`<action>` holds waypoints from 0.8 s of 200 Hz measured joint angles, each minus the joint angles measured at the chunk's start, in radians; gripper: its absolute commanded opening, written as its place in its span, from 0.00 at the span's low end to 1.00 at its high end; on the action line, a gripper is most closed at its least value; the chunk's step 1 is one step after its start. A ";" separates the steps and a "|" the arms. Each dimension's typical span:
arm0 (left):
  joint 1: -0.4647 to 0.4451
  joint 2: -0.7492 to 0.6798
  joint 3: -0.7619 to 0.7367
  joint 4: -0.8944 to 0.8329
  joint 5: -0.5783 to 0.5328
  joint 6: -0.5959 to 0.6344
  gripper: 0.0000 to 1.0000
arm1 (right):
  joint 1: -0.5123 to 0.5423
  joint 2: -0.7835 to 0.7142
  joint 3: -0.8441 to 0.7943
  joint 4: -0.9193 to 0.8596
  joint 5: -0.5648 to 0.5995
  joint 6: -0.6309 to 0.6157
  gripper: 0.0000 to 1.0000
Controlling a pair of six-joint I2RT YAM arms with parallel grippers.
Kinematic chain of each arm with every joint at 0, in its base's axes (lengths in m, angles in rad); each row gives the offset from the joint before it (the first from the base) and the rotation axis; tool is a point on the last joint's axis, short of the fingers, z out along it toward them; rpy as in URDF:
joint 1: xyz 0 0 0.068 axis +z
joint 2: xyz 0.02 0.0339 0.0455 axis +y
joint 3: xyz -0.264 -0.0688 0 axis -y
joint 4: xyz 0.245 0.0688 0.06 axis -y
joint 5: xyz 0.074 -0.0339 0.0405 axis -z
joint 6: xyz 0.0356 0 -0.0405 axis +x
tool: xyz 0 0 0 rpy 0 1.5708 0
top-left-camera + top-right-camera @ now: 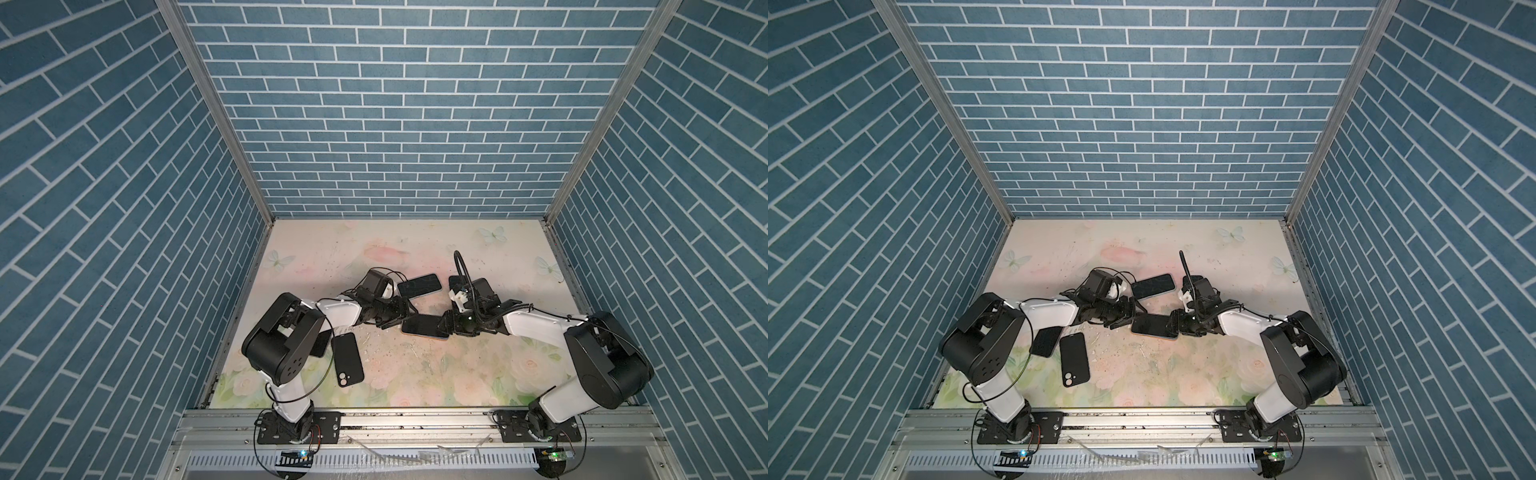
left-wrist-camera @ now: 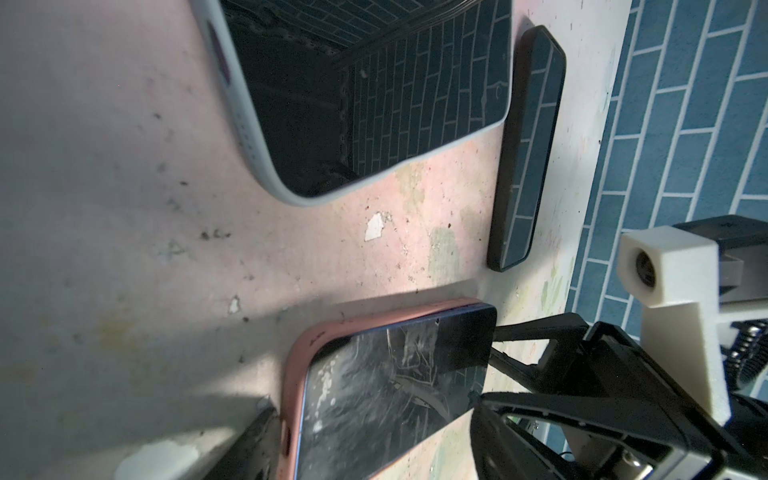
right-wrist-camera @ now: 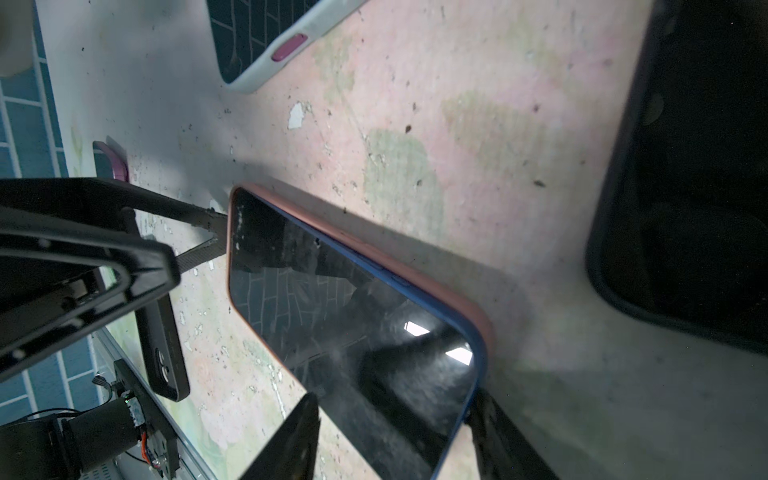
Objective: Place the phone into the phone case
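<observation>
The blue phone [image 1: 422, 325] sits in the pink silicone phone case [image 2: 293, 399] mid-worktop [image 1: 478, 374]; a white-cased phone [image 1: 419, 285] lies behind, a black phone case [image 1: 348, 359] front-left.

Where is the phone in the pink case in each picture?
Top view: the phone in the pink case is central, just nearer the camera than the phone in the pale grey case.
Top view: same place.
Left wrist: low in the picture, screen up.
Right wrist: centre of the picture, large.
Shared landmark: the pale grey one shows in every view.
</observation>
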 measured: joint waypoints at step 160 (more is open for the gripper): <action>0.012 -0.008 -0.025 0.036 0.000 -0.003 0.73 | -0.065 0.025 -0.109 0.310 -0.119 0.130 0.58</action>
